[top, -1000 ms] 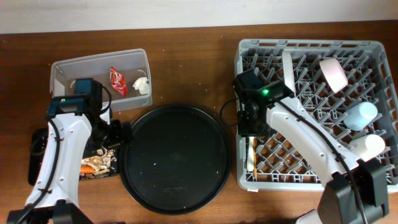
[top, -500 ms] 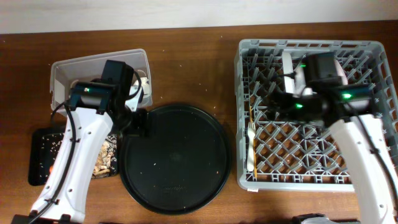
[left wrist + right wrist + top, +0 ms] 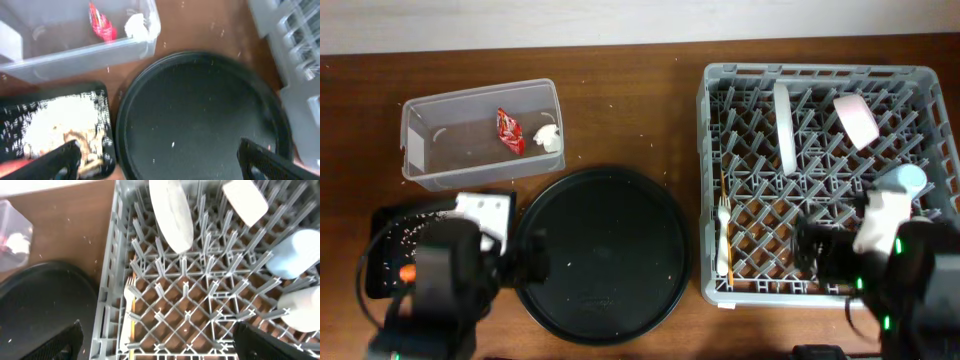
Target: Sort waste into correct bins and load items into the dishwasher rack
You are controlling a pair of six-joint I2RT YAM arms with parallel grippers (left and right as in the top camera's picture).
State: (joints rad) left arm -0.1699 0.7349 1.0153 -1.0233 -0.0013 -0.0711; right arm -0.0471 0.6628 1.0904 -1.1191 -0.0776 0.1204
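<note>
The grey dishwasher rack point(image 3: 711, 180) holds an upright pale plate point(image 3: 172, 212), a white-pink bowl point(image 3: 245, 200), a light-blue cup point(image 3: 295, 252) and a white cup point(image 3: 300, 310). A white fork point(image 3: 722, 243) and thin chopsticks point(image 3: 723, 195) lie along its left side. The clear tub point(image 3: 450, 160) contains a red wrapper point(image 3: 509, 131) and a white tissue point(image 3: 549, 139). Crumbly scraps and an orange carrot point(image 3: 410, 272) sit in the shallow black tray point(image 3: 382, 235). My left gripper point(image 3: 162, 165) is open above the round tray. My right gripper point(image 3: 160, 347) is open above the rack's front.
A large round black tray point(image 3: 602, 255) with a few crumbs lies between the bins and the rack. Both arms are held high at the table's front edge. Small crumbs dot the brown tabletop point(image 3: 630, 110).
Both arms have risen higher above the table. The right gripper has opened and left the fork and chopsticks in the rack's left side.
</note>
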